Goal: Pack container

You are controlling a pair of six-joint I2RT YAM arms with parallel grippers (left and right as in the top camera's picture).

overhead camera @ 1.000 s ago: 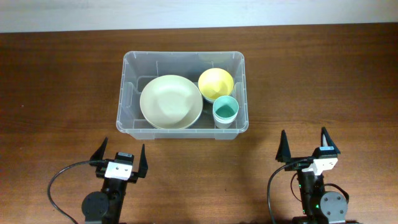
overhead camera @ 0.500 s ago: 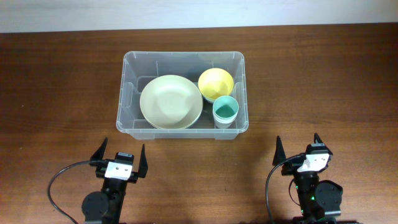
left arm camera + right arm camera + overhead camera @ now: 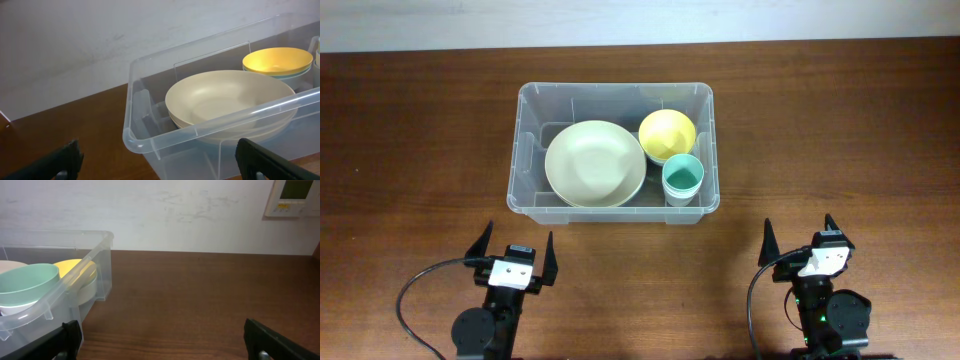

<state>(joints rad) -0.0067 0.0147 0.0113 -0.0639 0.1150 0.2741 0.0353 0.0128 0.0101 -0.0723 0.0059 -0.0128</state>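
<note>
Overhead, the left gripper point(image 3: 519, 237) and right gripper point(image 3: 799, 224) sit at the near edge of the table point(image 3: 840, 130), both with jaws spread wide and empty. Beyond them, mid-table, stands the container point(image 3: 520, 150), holding a cream bowl point(image 3: 595, 163) at left, a teal cup point(image 3: 682, 177) at near right and a yellow bowl point(image 3: 667, 134) behind it.

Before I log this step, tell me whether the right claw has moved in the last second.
Yes. The right claw has come down slightly and turned a little.
</note>
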